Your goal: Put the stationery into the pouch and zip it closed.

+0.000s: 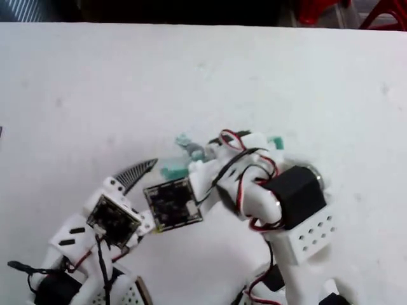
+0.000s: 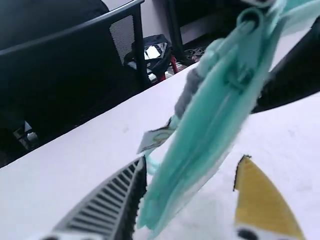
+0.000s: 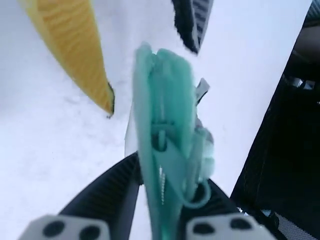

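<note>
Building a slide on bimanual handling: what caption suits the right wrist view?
Right gripper clamps the teal pouch near its zipper pull; the open left gripper straddles the far end.

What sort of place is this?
Probably an office or small lab room. There is a plain white table with a teal pouch held over it, a black mesh office chair beside the table, and what look like red chair legs at the far side.
</note>
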Controlling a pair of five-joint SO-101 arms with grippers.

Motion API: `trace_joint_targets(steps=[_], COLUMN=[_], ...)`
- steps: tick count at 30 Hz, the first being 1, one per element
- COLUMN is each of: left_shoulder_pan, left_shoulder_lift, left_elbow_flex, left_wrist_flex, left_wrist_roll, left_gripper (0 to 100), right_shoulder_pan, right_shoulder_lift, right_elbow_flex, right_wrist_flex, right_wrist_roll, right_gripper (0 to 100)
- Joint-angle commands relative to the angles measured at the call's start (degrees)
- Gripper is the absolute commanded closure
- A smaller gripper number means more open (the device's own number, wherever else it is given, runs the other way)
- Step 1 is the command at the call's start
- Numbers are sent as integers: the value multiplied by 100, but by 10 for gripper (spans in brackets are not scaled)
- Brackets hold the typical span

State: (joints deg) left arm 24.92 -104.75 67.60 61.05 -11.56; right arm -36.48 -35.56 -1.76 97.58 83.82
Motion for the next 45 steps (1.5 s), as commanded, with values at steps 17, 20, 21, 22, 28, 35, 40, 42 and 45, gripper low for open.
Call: trace_joint_targets(steps=[17, 20, 21, 22, 28, 35, 40, 42, 45], left_shoulder_pan=[215, 215, 215, 215, 215, 207, 224, 224, 268], left_shoulder_lift=[22, 22, 22, 22, 22, 22, 22, 22, 22], left_elbow_flex=[167, 167, 167, 167, 211, 457, 668, 668, 668], left_wrist_flex=[-334, -343, -343, -343, -422, -545, -642, -633, -545], left_wrist_roll=[44, 79, 79, 79, 88, 88, 88, 88, 62], left_gripper=[980, 977, 979, 979, 978, 978, 978, 978, 978], right_shoulder_pan=[-347, -286, -286, -295, -321, -716, -215, 40, 84], right_shoulder_lift=[-127, -127, -127, -127, -145, -716, -347, -40, 444], right_elbow_flex=[-114, -88, -88, -88, -141, -1152, -1345, -1451, -1916], right_wrist_flex=[-462, -426, -391, -418, -602, -708, -1068, -1209, -1095], right_wrist_roll=[-1222, -1257, -1310, -1477, -1943, -3560, -5064, -5670, -6268], right_gripper=[974, 872, 813, 760, 714, 817, 817, 817, 817])
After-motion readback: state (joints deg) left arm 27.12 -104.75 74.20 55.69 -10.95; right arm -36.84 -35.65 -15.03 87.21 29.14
